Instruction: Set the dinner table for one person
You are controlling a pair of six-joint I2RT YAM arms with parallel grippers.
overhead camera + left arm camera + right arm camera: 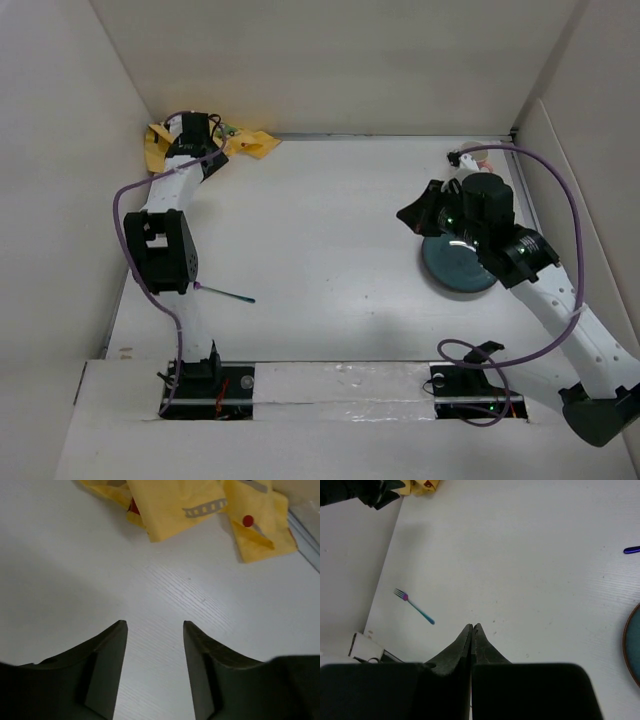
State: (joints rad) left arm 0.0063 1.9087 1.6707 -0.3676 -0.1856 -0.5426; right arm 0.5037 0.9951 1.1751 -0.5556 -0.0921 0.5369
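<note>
The dinner table [330, 230] is a white tabletop walled by pale panels. A crumpled yellow cloth mat [250, 143] lies in its far left corner and shows in the left wrist view [175, 502]. My left gripper [196, 132] is open and empty over bare table [155, 624], just short of the mat. A dark teal plate [458, 268] lies at the right, partly under my right arm. My right gripper [408, 213] is shut and empty [471, 626], above the table left of the plate's rim [635, 650]. A teal fork with a purple neck [226, 293] lies near the left front [414, 606].
A blue handle tip [632, 550] shows at the right edge of the right wrist view. A small pale object [482, 154] sits behind the right arm at the far right. Purple cables loop off both arms. Walls close in the left, far and right sides.
</note>
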